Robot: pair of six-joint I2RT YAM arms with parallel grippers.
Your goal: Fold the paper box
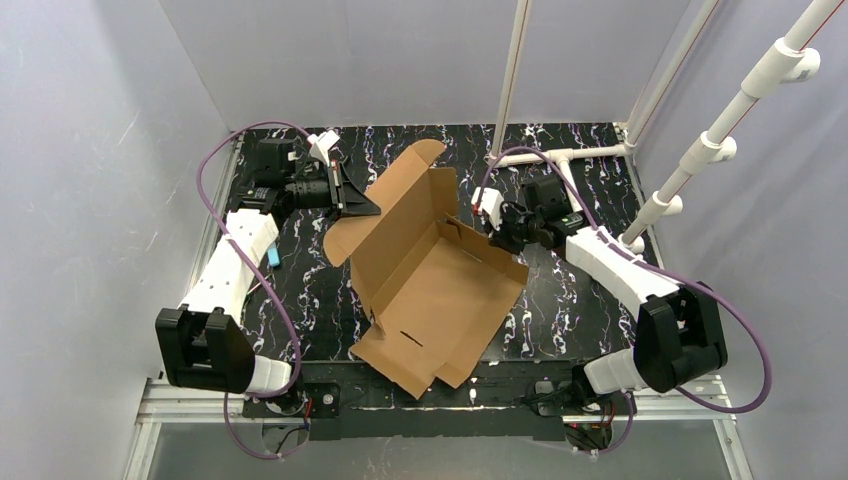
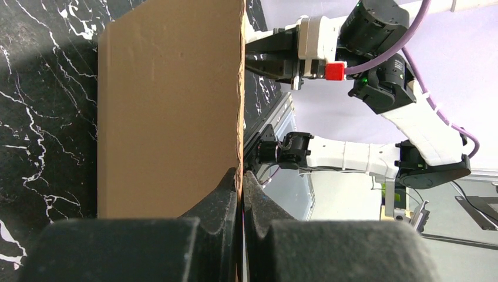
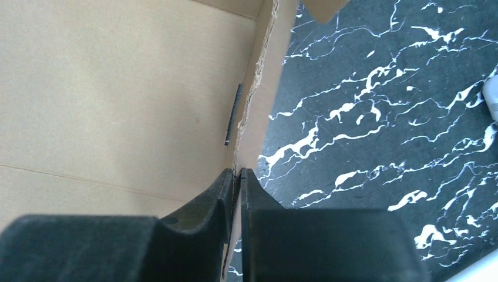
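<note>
Hands (image 2: 241, 175) (image 3: 236, 174) tight on paper box (image 1: 440, 285)

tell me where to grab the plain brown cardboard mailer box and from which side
Probably best: grip the plain brown cardboard mailer box by a raised side wall, coming edge-on from outside so the jaws straddle the thin cut edge. The base panel lies flat on the black marbled table, offering nothing to pinch; both arms' jaws are shut on such upright edges now.

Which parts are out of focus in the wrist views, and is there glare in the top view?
Left wrist: the left gripper is blurred, the paper box sharp. Right wrist: the right gripper is soft, the box edge crisp. Top external: even light, no glare.
</note>
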